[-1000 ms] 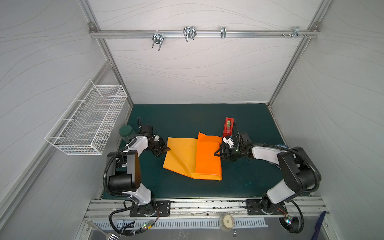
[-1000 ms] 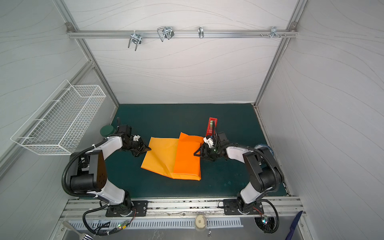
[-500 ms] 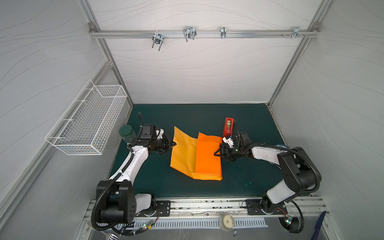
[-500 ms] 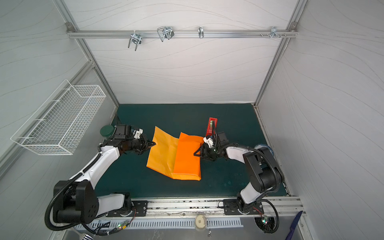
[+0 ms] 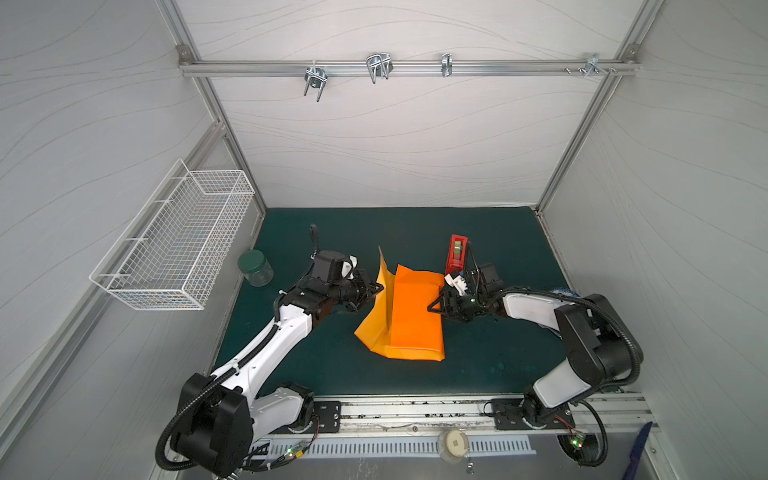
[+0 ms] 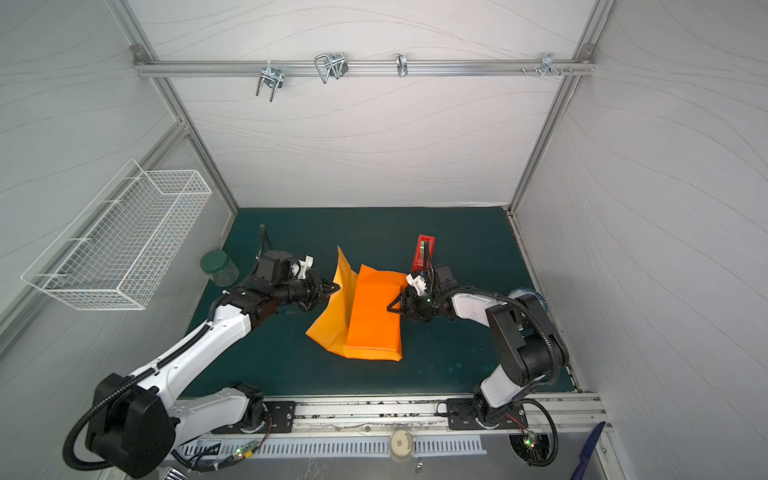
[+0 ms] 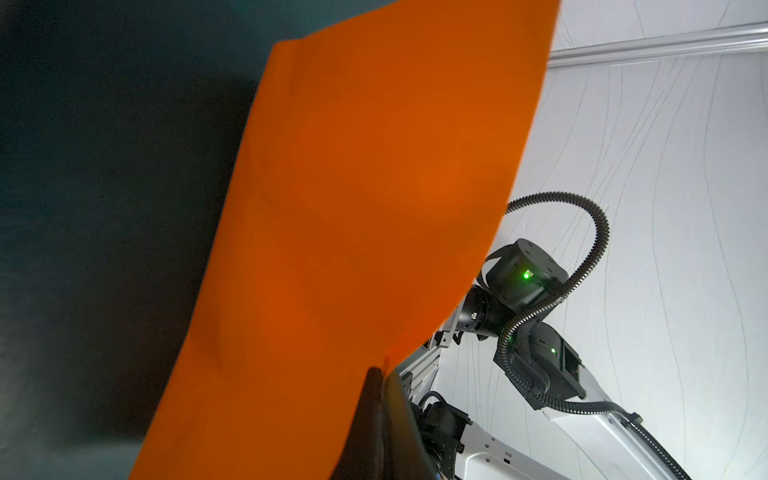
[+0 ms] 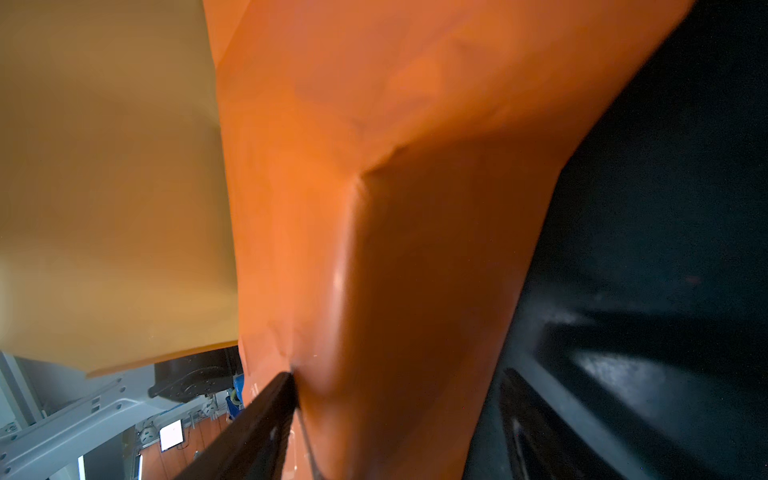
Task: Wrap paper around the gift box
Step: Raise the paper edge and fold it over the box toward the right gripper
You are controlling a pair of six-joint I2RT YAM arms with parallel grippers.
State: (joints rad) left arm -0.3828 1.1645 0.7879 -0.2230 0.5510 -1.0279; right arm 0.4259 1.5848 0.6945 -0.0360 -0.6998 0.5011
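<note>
The orange paper lies mid-mat, folded over a low block shape; the gift box is hidden under it. My left gripper is shut on the paper's left edge and holds that flap upright, and in the left wrist view the sheet rises from the closed tips. My right gripper stands open astride the covered right edge. One of its fingers touches the paper. The other finger is just clear of it.
A red tape dispenser stands just behind the right gripper. A glass jar with a green lid sits at the mat's left edge. A white wire basket hangs on the left wall.
The left arm stretched out and swung the paper's left flap up from flat on the mat to upright, toward the middle. The right gripper has stayed where it was.
</note>
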